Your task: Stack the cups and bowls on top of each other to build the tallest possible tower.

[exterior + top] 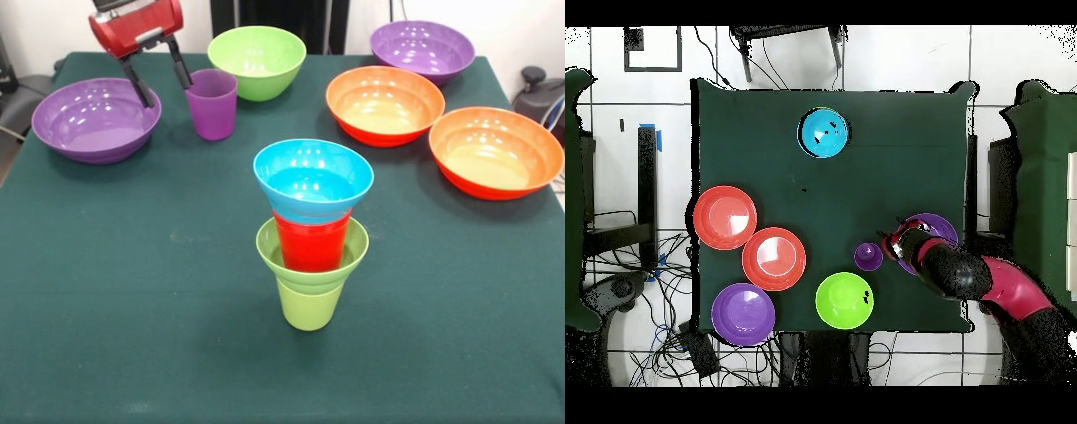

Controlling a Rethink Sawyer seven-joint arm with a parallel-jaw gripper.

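Observation:
The tower stands at the table's middle: lime-green cup at the bottom, small lime-green bowl, red cup, small blue bowl on top. From overhead only the blue bowl shows. My gripper is open and empty, hanging between a wide purple bowl and the translucent purple cup. One finger is right beside the cup's rim. Overhead, the gripper sits next to the purple cup, and the arm partly covers the purple bowl.
A medium lime-green bowl stands behind the purple cup. A second purple bowl and two orange bowls stand at the right. Overhead they show as lime-green, purple and orange.

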